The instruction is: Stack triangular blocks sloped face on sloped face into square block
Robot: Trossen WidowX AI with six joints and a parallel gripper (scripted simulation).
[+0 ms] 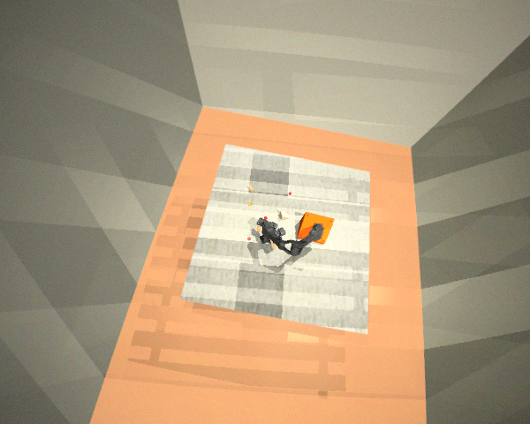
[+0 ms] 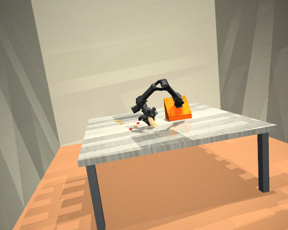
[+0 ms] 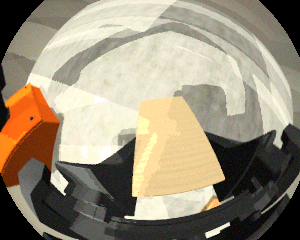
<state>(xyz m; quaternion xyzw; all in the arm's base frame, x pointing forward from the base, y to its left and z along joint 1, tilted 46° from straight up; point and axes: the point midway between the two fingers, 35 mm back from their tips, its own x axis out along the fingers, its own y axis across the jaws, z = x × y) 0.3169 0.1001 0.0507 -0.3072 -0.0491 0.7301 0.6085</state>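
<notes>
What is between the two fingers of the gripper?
A pale triangular block sits between the fingers of the gripper, which is shut on it. The wrist view shows this best.

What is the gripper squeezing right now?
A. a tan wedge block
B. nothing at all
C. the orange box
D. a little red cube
A: the gripper is shut on the tan wedge block, which the wrist view shows between its dark fingers down at the table.

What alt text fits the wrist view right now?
A pale tan triangular block fills the centre, clamped between the gripper's dark jaws above the pale marbled table. The orange base block sits at the left edge.
</notes>
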